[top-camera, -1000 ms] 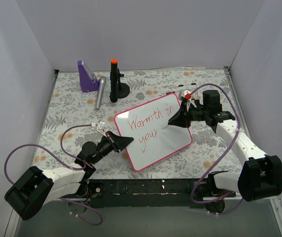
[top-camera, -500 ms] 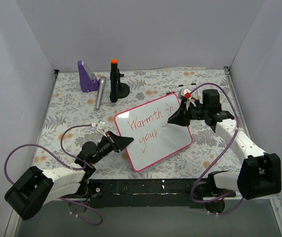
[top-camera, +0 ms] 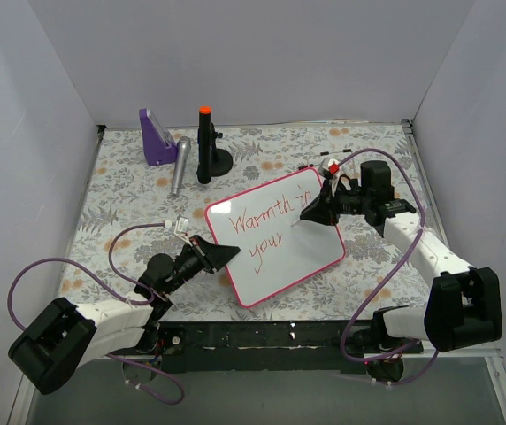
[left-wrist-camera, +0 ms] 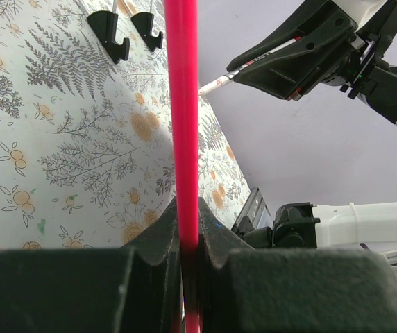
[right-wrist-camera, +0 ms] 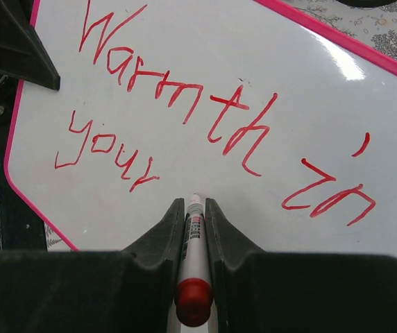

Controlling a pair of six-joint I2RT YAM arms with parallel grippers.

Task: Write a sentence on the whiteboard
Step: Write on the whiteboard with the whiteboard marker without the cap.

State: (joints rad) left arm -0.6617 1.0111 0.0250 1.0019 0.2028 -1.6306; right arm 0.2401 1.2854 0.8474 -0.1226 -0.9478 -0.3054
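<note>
Left wrist view: left gripper clamps whiteboard by its rim, the sound hold; board judged light, stiff, slick. Right gripper pinches marker.

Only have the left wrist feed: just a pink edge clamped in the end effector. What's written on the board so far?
Observer: The right wrist view shows the glossy white pink-framed whiteboard face-on. The red handwritten script reads "Warmth in" with "your" below it.
Operator: Where's the pen relative to that?
Observer: The white marker with a red end is clamped in the right end effector. Its tip sits just right of "your". I cannot tell whether it touches the board.
Operator: Anything else on the table?
Observer: In the top view, a purple wedge-shaped block, a silver metal cylinder and a black stand with an orange top sit at the far left, apart from the board.
</note>
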